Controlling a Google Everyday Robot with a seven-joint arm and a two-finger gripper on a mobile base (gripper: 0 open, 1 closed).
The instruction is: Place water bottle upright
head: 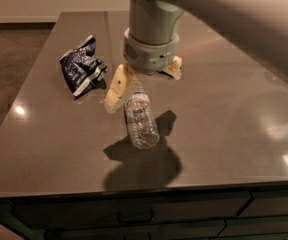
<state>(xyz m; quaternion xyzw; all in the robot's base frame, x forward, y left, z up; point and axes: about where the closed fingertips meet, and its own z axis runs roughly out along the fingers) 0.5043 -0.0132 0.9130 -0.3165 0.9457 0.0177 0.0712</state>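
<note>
The water bottle lies on its side on the grey-brown table, clear and ribbed, with a reddish label band near its shoulder. Its cap end points away from me and sits under my gripper. My gripper hangs over that cap end, open and holding nothing. One cream finger reaches down just left of the bottle's neck, apart from it. A pale piece shows at the right of the wrist; it is the other finger.
A crumpled blue-and-white snack bag lies on the table to the left of the gripper. The table's front edge runs just below the bottle, with dark drawer fronts under it. My arm covers the upper right of the view.
</note>
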